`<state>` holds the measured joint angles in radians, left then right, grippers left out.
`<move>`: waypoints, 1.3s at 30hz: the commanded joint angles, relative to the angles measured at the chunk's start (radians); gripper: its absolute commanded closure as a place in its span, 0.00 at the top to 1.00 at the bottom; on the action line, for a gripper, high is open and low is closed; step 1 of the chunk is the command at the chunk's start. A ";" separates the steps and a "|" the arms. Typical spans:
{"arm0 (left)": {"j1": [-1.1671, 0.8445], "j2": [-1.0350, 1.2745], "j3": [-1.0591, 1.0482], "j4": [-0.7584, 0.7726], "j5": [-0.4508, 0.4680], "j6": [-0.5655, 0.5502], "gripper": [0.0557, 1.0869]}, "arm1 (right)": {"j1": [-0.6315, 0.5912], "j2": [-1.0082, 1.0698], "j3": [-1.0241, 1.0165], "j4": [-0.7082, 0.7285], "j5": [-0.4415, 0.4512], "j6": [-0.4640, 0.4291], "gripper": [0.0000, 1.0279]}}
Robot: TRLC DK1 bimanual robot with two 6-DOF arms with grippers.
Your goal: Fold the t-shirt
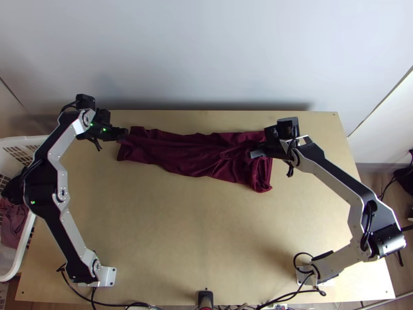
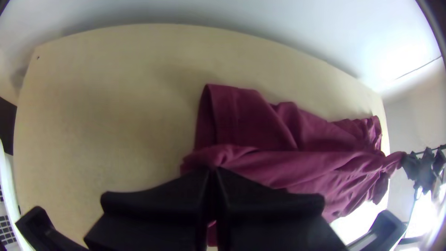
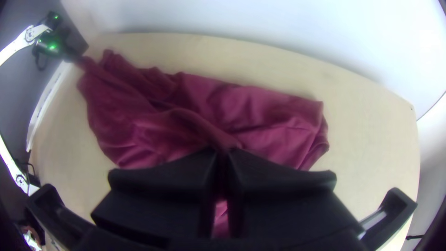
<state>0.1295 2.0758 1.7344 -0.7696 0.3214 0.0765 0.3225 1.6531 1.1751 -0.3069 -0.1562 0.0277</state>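
Observation:
The dark red t-shirt (image 1: 196, 154) lies as a long, wrinkled strip across the far half of the table, wider and bunched at its right end. My left gripper (image 1: 124, 135) is at the strip's left end; in the left wrist view the left gripper (image 2: 213, 172) is shut on a raised edge of the t-shirt (image 2: 260, 121). Toward the right end is my right gripper (image 1: 255, 154), and in the right wrist view the right gripper (image 3: 224, 153) is shut on a ridge of the t-shirt (image 3: 153, 125). A fold runs between the two grippers.
A white basket (image 1: 26, 142) with cloth in it stands beyond the table's left edge. Bare wood of the table (image 1: 196, 232) lies between the cloth and the arms' bases. A wall rises behind the far edge.

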 commanded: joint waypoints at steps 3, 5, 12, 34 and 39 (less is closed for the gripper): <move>-0.048 0.058 0.027 -0.019 -0.036 -0.024 0.04 | -0.045 0.074 -0.038 0.098 0.001 -0.014 0.04; -0.065 0.061 0.027 -0.019 -0.045 -0.030 0.04 | -0.045 0.100 -0.040 0.111 0.006 -0.026 0.04; -0.079 0.064 0.028 -0.023 -0.048 -0.044 0.05 | -0.030 0.116 -0.058 0.098 0.009 -0.045 0.07; 0.025 -0.083 -0.150 0.044 -0.021 -0.020 0.94 | 0.070 -0.464 -0.046 -0.297 0.033 0.017 0.96; -0.001 -0.082 -0.217 0.090 0.016 -0.020 0.94 | 0.142 -0.481 0.044 -0.474 0.061 0.051 0.96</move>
<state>0.1390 2.0029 1.5993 -0.7334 0.2928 0.0532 0.3954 1.2724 1.1351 -0.6010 -0.1200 0.0357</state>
